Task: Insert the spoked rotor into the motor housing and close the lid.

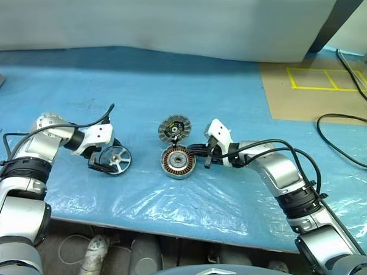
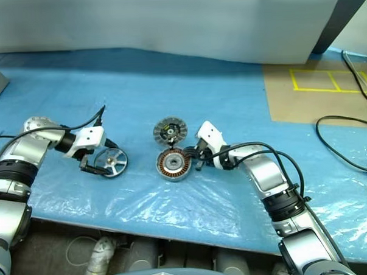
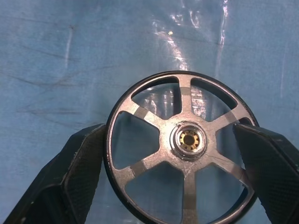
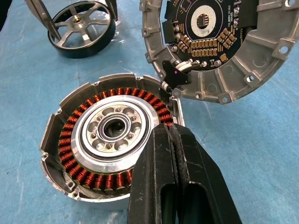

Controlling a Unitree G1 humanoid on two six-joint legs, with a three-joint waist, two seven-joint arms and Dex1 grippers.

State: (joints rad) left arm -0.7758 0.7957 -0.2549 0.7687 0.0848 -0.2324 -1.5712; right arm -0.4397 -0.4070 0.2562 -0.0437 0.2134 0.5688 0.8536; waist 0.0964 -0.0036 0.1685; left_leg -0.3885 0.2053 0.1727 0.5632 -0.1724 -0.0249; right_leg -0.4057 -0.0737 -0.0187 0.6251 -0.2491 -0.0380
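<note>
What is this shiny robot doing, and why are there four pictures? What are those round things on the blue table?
It's a robot with two arms. Two pictures come from cameras in its head, looking down; the other two come from cameras on its wrists. On the blue table lie motor parts. The left gripper has its jaws open around a silver spoked wheel, one finger on each side of it. The right gripper, jaws shut, rests at the rim of a grey cup with orange copper wire. Behind the cup lies its round lid, inside facing up. The wheel isn't in the cup yet.
</note>
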